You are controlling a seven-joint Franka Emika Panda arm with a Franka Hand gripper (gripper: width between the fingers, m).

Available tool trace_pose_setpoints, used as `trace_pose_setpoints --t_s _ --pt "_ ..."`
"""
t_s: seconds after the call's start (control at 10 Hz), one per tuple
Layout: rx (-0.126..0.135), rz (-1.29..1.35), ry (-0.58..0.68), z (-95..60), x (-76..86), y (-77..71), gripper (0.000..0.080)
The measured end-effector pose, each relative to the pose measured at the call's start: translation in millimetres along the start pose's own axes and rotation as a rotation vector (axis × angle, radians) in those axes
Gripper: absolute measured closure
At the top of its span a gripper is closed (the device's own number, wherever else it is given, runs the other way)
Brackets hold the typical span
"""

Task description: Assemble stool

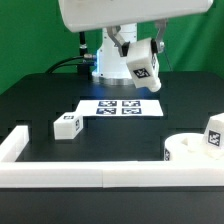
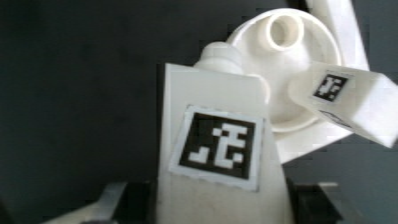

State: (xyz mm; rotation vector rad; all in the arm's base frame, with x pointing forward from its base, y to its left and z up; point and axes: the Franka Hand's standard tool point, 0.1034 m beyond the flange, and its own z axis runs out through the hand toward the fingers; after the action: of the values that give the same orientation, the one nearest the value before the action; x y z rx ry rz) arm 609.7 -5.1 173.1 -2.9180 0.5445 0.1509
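My gripper point(image 1: 137, 56) is shut on a white blocky stool leg point(image 1: 142, 66) and holds it tilted in the air above the marker board. In the wrist view the held leg point(image 2: 217, 130) fills the middle with its square tag facing the camera, between my gripper point(image 2: 222, 208) fingers point(image 2: 118, 198). The round seat point(image 1: 188, 152) lies at the exterior view's front right, with a second leg point(image 1: 213, 138) standing on or against it. The wrist view shows the seat point(image 2: 306, 55) and that leg point(image 2: 349, 92) beyond the held one. A third leg point(image 1: 68, 125) lies on the table at the exterior view's left.
The marker board point(image 1: 120, 107) lies flat in the middle of the black table. The long white U-shaped border rail point(image 1: 80, 172) runs along the front and up the left side. The robot base point(image 1: 105, 60) stands at the back.
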Motion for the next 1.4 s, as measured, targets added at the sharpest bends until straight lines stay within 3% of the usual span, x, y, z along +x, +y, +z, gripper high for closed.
trace_pose_setpoints --t_s 0.1,0.2,0.3,0.5,0.6,0.7,0.8,0.9,1.1,1.2,1.4 --pt "0.008 -0.007 0.096 -3.0 10.2 -4.5 0.0475" --pt "-0.007 -0.016 0.187 0.2 11.3 -6.2 0.0475" --pt "-0.087 -0.059 0.26 14.6 4.5 -11.6 0.0475" --pt "-0.164 -0.153 0.36 22.2 4.4 -25.8 0.0475" --pt "-0.173 -0.212 0.444 28.1 6.9 -34.0 0.0475" --pt "-0.155 -0.246 0.5 33.2 4.4 -42.3 0.0475" --pt "-0.12 -0.258 0.562 34.8 3.2 -47.6 0.0475" --pt "-0.109 -0.256 0.576 37.5 1.3 -47.4 0.0475" --pt "-0.105 -0.253 0.574 41.3 -0.1 -48.8 0.0475" --pt "-0.105 -0.282 0.587 56.4 -8.0 -59.8 0.0475" --pt "-0.175 -0.375 0.59 70.6 -15.7 -61.1 0.0475"
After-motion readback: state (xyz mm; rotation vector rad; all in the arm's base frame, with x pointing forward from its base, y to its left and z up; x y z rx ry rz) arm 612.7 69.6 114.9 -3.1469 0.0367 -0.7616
